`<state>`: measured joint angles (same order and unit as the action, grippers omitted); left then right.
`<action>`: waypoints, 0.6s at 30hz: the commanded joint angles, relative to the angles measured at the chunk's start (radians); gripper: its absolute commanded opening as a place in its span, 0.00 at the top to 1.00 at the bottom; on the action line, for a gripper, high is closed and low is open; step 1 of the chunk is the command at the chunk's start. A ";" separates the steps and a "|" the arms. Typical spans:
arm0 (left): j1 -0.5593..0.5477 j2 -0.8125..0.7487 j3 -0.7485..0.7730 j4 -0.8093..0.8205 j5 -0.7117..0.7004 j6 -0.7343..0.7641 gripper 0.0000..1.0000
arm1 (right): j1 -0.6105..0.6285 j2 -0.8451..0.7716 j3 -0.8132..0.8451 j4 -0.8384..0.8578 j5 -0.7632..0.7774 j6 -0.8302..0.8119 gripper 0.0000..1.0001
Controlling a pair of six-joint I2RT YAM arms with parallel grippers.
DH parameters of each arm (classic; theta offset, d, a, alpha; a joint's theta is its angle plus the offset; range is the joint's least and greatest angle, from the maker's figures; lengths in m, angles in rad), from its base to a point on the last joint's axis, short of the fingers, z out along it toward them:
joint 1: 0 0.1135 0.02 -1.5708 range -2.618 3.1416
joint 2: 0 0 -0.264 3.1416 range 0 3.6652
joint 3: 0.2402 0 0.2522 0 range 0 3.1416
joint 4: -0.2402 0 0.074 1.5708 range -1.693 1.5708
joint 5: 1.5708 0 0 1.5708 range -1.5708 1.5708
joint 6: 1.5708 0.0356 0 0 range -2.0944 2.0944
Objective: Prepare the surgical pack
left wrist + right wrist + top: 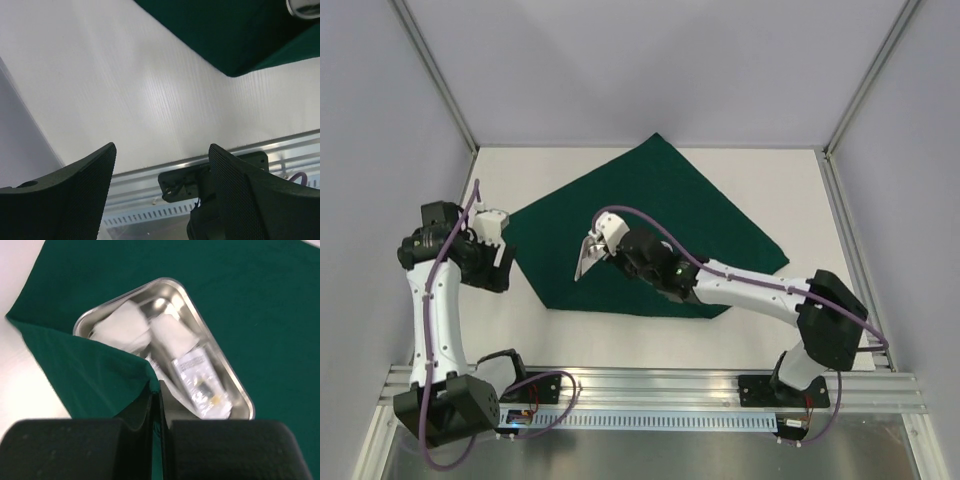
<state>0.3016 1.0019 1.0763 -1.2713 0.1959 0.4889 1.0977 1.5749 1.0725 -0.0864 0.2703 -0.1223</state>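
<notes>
The near-left part of the steel tray (167,290) is hidden under a flap of the dark green cloth (700,210). The right gripper (155,395) has that flap pinched tight between its closed fingers and holds it up over the tray's rim. From overhead, the right arm covers nearly all of the tray, leaving only a pale sliver showing beside the gripper.

In the uncovered part of the tray lie two pads of white gauze (122,325) and a clear pouch (200,377). What is inside the pouch is too blurred to name.

The cloth is spread at an angle over the middle of the white worktop (540,175). One corner points at the far edge and another reaches toward the right edge. The tray sits on the cloth, left of the worktop's centre.

The left gripper (162,147) is near the left edge, beside the cloth's left corner. Its fingers are spread wide with nothing between them, and bare worktop lies below.

An aluminium rail (670,385) runs along the near edge, with purple cables looping over it.
</notes>
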 commanded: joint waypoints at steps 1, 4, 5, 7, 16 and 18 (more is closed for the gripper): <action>-0.001 0.101 0.155 0.018 0.125 0.013 0.17 | -0.103 0.086 0.154 -0.050 -0.080 -0.028 0.99; -0.002 0.197 0.246 0.030 0.151 0.008 0.18 | -0.172 0.161 0.239 -0.091 -0.100 -0.036 1.00; -0.016 0.245 0.264 0.032 0.149 0.010 0.18 | -0.188 0.180 0.292 -0.102 -0.112 -0.036 1.00; -0.035 0.286 0.306 0.038 0.139 0.013 0.18 | -0.228 0.233 0.345 -0.125 -0.120 -0.033 1.00; -0.231 0.452 0.358 0.113 0.085 -0.003 0.18 | -0.369 0.413 0.549 -0.156 -0.180 0.055 1.00; -0.258 0.487 0.358 0.130 0.077 -0.010 0.18 | -0.383 0.462 0.579 -0.157 -0.189 0.065 1.00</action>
<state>0.0837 1.4704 1.3903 -1.1843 0.2775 0.4873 0.7422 1.9869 1.5700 -0.2520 0.1093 -0.0891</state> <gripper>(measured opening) 0.816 0.025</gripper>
